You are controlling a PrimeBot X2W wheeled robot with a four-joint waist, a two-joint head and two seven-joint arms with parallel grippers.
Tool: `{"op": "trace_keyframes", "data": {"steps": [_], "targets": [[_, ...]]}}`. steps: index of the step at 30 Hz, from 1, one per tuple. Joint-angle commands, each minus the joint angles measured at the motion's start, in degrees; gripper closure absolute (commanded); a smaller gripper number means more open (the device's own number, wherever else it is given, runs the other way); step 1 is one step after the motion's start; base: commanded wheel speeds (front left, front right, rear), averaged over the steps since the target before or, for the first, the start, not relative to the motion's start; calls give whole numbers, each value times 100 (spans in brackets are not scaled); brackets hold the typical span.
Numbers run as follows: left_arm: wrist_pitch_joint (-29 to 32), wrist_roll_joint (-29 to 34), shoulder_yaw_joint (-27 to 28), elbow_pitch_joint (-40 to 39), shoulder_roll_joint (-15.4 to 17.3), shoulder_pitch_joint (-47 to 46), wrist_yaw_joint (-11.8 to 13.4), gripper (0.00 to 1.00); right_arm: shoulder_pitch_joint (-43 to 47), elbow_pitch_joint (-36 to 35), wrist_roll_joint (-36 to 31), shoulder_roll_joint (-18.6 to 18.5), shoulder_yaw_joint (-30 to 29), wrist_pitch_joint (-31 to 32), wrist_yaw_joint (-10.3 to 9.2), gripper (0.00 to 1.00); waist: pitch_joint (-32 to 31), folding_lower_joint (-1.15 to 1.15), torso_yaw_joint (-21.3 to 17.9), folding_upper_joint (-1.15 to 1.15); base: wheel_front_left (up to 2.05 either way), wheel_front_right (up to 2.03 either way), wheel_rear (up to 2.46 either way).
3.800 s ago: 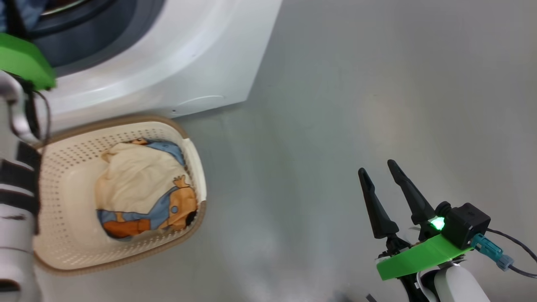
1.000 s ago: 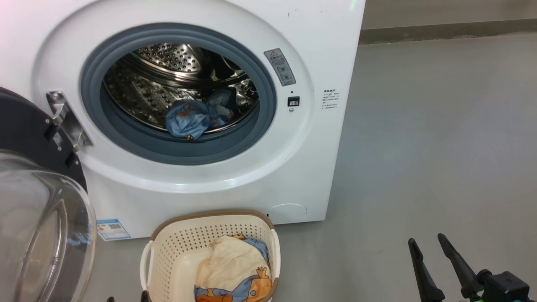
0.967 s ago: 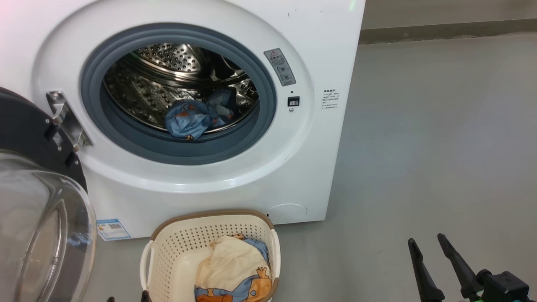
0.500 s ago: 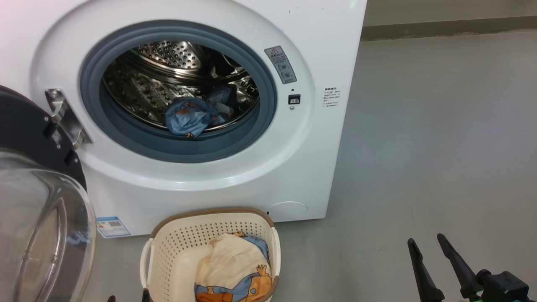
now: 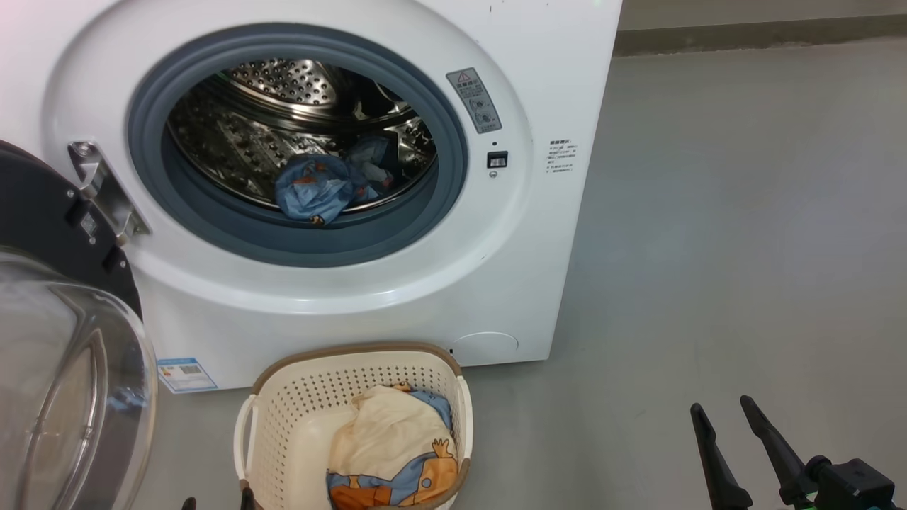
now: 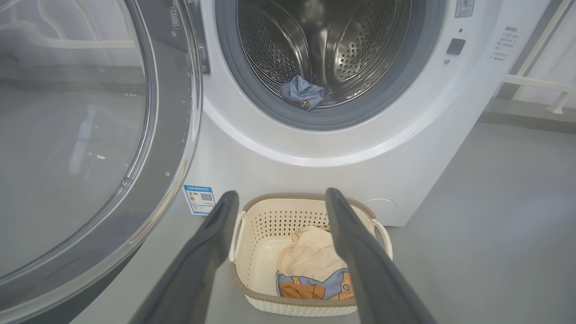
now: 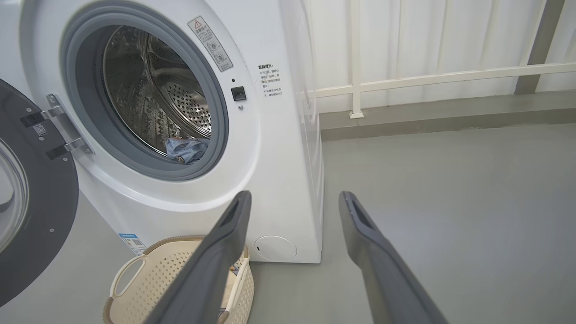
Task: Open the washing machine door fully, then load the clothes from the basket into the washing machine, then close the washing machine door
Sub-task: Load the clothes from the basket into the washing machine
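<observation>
The white washing machine (image 5: 538,234) stands with the washing machine door (image 5: 42,227) swung open to the left, its glass bowl at the lower left. A light blue piece of the clothes (image 5: 319,191) lies in the steel drum. On the floor before the machine sits the cream basket (image 5: 354,348), holding cream, blue and orange clothes (image 5: 393,453). My left gripper (image 6: 281,194) hangs open and empty above the basket (image 6: 270,225), back from its clothes (image 6: 310,256). My right gripper (image 5: 723,407) is open and empty over bare floor, to the right of the machine (image 7: 270,157).
Grey floor (image 5: 708,212) stretches to the right of the machine. A white railing and wall (image 7: 427,76) run behind it. The open door (image 6: 90,135) takes up the space left of the basket. A blue label (image 5: 186,374) sticks to the machine's lower front.
The head camera has lifted from looking down at the basket to facing the machine, and keeps drifting slightly. Both grippers stay open; the clothes have not moved.
</observation>
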Motion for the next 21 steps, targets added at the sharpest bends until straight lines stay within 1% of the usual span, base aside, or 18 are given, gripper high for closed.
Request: {"op": "trace_keyframes", "data": {"steps": [1,10,18,19,21], "targets": [[-37,-5,184,-150,7,-88,-18,0,-151,-109,-45,-77,71,-28,9,0,45,0,-21,0,0,0,0],[-37,59,88,-74,7,-405,-148,0,-405,-90,-42,-81,67,-28,9,0,475,0,-144,0,0,0,0],[-37,297,-218,312,7,-1252,-377,0,-896,-18,-22,-74,199,-28,9,0,1213,0,-378,0,0,0,0],[-37,297,-218,312,7,-1252,-377,0,-896,-18,-22,-74,199,-28,9,0,1213,0,-378,0,0,0,0],[-37,339,-273,500,7,-1516,-431,0,-1039,4,-15,-64,224,-28,9,0,1429,0,-453,0,0,0,0]]}}
